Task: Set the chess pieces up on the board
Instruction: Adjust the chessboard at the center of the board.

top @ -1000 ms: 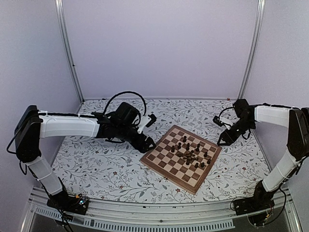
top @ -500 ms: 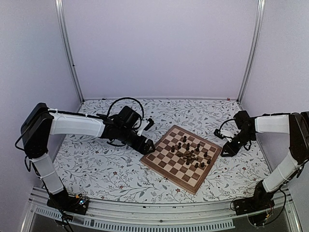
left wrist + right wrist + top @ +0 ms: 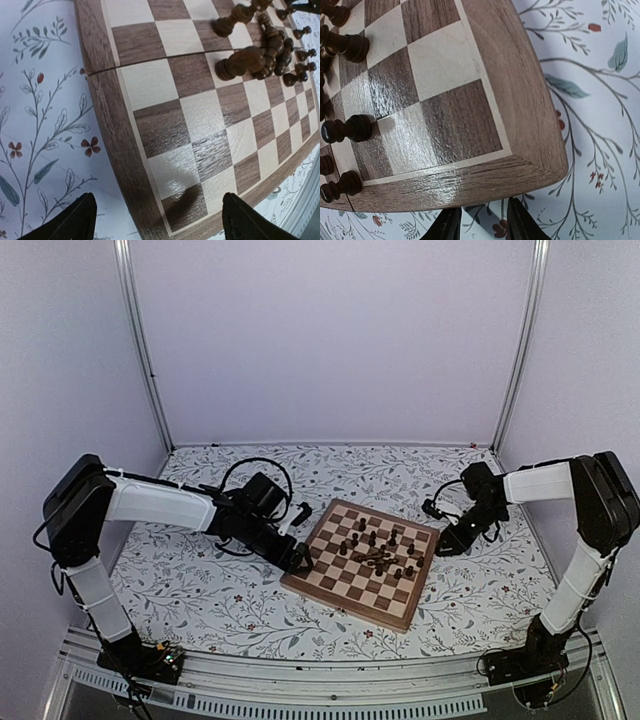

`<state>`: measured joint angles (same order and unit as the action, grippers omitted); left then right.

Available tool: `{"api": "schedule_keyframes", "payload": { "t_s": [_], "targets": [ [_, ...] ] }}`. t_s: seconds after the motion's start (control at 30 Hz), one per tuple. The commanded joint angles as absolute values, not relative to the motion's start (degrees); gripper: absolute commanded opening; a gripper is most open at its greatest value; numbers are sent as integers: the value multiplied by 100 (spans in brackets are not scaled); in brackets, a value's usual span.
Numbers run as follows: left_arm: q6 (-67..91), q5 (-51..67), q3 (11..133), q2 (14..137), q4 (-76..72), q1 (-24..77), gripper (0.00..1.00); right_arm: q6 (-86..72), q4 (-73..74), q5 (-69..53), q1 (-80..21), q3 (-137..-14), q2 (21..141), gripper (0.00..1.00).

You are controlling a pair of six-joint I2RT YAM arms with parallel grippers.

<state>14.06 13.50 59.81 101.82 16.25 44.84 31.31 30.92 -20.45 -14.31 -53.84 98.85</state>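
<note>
Black, our left gripper (image 3: pixel 300 558) spreads its jaws wide at the board's (image 3: pixel 345 600) nine o'clock edge. The chess pieces (image 3: pixel 378 555) huddle mid-board, some toppled. Our right gripper (image 3: pixel 445 545), jaws narrowly apart and empty, flanks three o'clock, likely to square it.

Wooden board (image 3: pixel 340 592) sitting crooked, chess pieces (image 3: pixel 378 556) in a bit of a heap

The board has light tan and dark brown squares with a mid-brown border, and it lies flat, turned at an angle. The little dark pieces are all on its middle and far-right part. Several stand on scattered squares and a few lie toppled in a pile near the centre.
</note>
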Motion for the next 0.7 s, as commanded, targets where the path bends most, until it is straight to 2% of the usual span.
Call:
{"api": "schedule_keyframes", "payload": {
  "t_s": [0.0,0.13,0.33,0.5,0.67],
  "targets": [
    [1537,1346,5620,9750,1708,4421,88,2974,2882,-2256,-1564,-5919,10401,35],
    [1496,1092,5305,9282,1696,4471,88,2930,2958,-2398,-1558,-6526,10867,35],
    [1226,119,5133,8882,2044,5081,79,2856,3218,-2825,-1588,-7506,11670,35],
    [864,-177,5116,8794,2100,5814,67,2787,3391,-3034,-1766,-7996,12010,35],
    [459,67,5156,8769,2041,6477,52,2812,3408,-3155,-1807,-8043,12068,34]
  ]
}}
